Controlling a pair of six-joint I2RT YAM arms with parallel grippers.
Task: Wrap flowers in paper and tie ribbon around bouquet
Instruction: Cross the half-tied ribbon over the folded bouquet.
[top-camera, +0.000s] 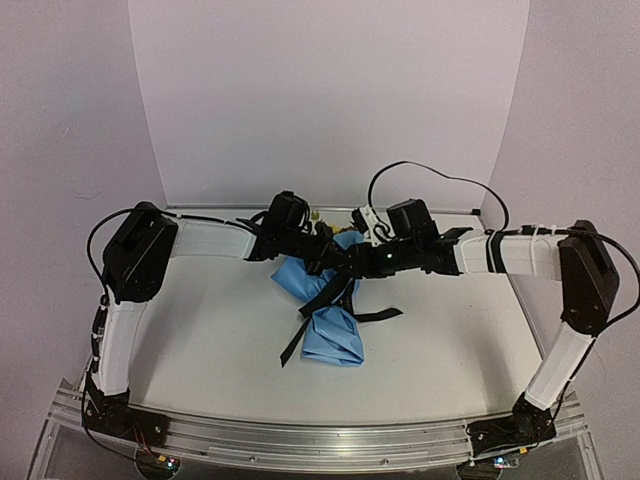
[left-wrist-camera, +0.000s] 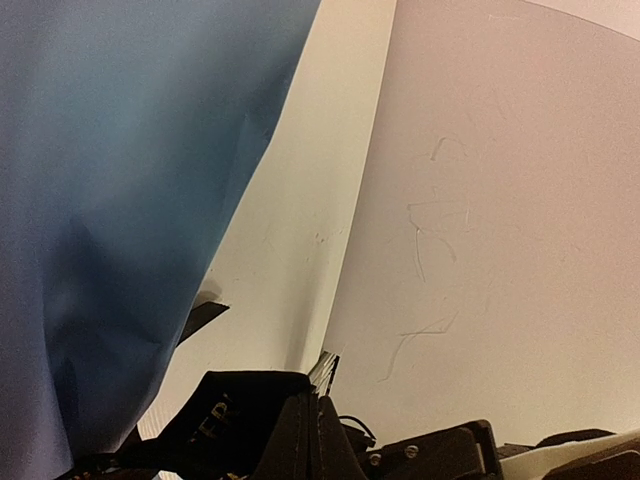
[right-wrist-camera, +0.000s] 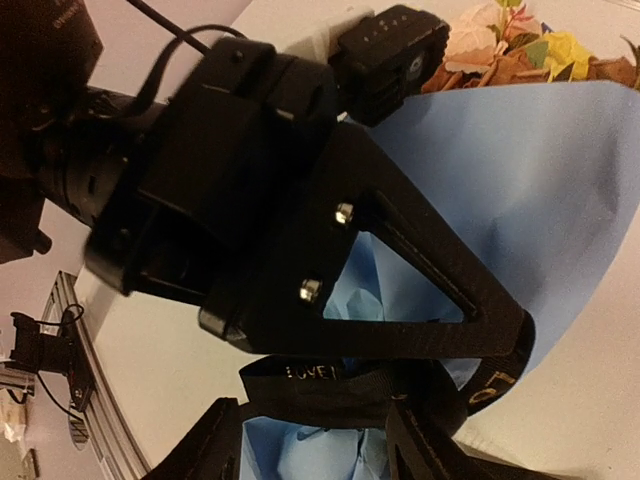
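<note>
Behind the left gripper (right-wrist-camera: 508, 333), the flowers (right-wrist-camera: 510, 45) barely show.

Soft even overhead light, faint shadows; wrist views dimmer, nearest parts blurred

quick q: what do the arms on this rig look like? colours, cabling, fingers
Both arms: white link covers, black joint housings. Left arm has a thin black cable beside its elbow housing; right arm has a black cable loop above the wrist. Left arm's fingers: black open triangular frames with silver screws.
</note>
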